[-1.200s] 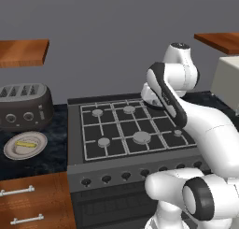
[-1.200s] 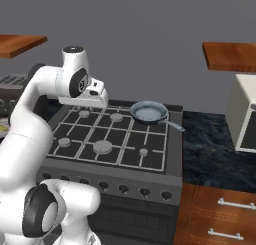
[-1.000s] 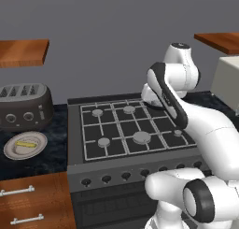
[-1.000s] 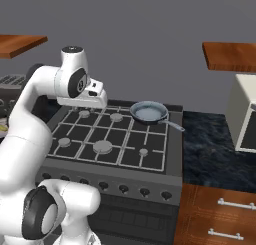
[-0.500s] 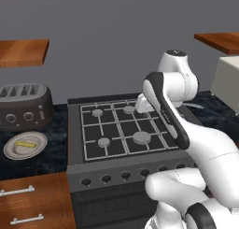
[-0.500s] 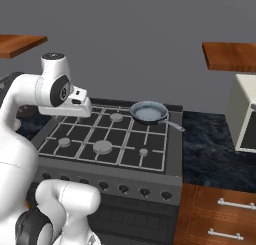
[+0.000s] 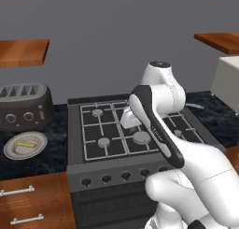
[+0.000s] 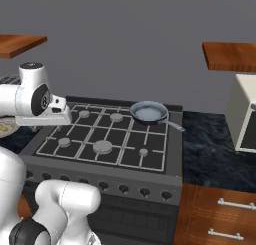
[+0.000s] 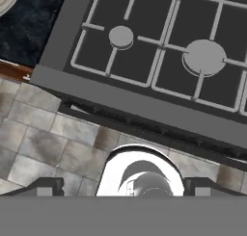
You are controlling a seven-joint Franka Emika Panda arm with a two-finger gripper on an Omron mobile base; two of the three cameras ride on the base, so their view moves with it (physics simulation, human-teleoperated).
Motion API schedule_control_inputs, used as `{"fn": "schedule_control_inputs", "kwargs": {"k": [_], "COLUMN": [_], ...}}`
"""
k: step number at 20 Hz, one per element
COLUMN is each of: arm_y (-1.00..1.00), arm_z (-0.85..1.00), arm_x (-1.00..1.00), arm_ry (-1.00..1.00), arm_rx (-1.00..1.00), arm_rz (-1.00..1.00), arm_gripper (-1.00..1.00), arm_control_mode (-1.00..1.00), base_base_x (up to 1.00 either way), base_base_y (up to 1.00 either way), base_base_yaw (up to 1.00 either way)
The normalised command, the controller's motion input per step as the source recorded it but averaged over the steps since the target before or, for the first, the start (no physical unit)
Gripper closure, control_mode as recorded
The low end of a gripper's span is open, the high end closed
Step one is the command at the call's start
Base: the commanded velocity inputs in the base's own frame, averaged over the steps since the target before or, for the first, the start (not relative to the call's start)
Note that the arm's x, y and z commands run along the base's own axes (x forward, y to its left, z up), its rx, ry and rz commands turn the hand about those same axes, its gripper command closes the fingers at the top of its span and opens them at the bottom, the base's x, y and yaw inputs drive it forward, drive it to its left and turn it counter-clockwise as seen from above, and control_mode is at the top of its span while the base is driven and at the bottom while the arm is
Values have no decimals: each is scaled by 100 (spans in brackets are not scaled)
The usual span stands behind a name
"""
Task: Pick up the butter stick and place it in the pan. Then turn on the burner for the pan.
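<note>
Butter stick (image 7: 26,143): small, thin, pale yellow bar, lying flat on a cream round plate (image 7: 11,151) on the dark bench (image 7: 56,134), left of the stove (image 7: 93,130), in front of the toaster (image 7: 23,106). Pan (image 8: 149,111): small, round, shallow, blue-grey inside with dark rim, thin grey handle, on the stove's far right burner. Gripper (image 9: 123,184) with jaws spread wide, holding nothing, above the stove's front edge and tiled floor (image 9: 43,148).

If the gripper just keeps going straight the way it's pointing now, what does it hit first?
Probably the tiled floor just in front of the stove's front edge. The open gripper points down past that edge, though depth is unclear.
</note>
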Motion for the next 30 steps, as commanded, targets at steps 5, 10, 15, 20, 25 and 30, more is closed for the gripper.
{"fn": "schedule_control_inputs", "kwargs": {"k": [5, 10, 15, 20, 25, 30], "arm_y": [68, 53, 49, 53, 63, 63], "arm_z": [-3, 0, 0, 0, -5, -2], "arm_x": [0, -1, 0, 0, 0, 0], "arm_ry": [2, 4, 9, 13, 13, 12], "arm_rx": [0, 0, 0, 0, 0, 0], "arm_rz": [19, 17, 16, 13, 8, 6], "arm_gripper": [-100, -100, -100, -100, -100, -100], "arm_control_mode": [-100, -100, -100, -100, -100, -100], "base_base_x": [0, 0, 0, 0, 0, 0], "base_base_y": [0, 0, 0, 0, 0, 0], "base_base_yaw": [0, 0, 0, 0, 0, 0]}}
